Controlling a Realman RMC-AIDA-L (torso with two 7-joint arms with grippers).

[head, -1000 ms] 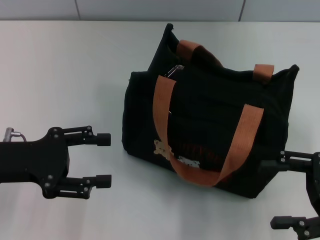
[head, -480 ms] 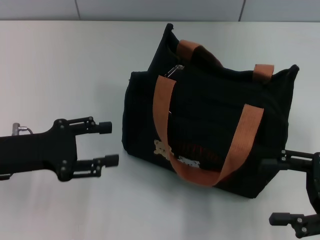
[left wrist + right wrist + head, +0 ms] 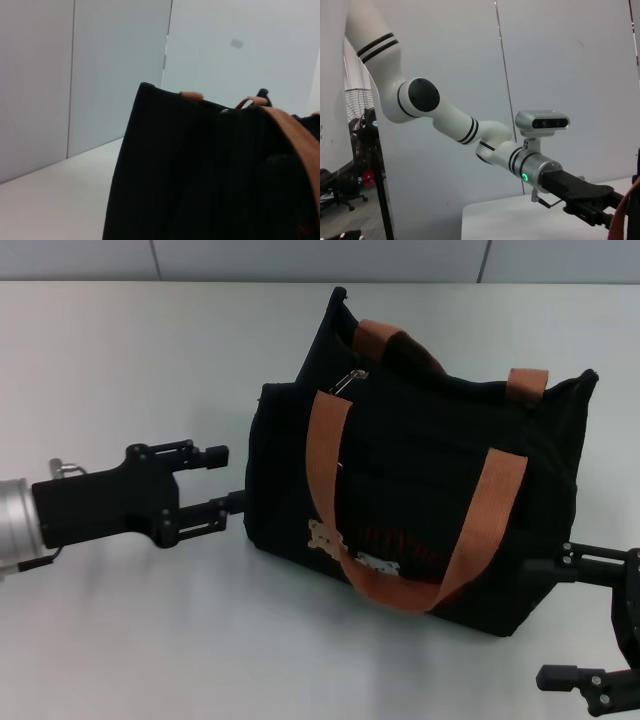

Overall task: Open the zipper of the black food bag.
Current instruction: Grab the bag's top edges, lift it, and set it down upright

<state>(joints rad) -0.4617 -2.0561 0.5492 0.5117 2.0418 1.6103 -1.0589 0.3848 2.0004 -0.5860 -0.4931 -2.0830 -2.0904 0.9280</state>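
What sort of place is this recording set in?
Probably a robotics lab or test room, not a home: a bare white table, plain panelled walls, and an office chair and standing fan in the background. Only a black food bag sits on the table.

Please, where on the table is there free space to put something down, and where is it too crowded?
The table is bare behind the left gripper, out to the far wall, and in front of it, before the black food bag. It is tight where the open left gripper nearly meets the bag's end, and between the bag's front corner and the open right gripper.
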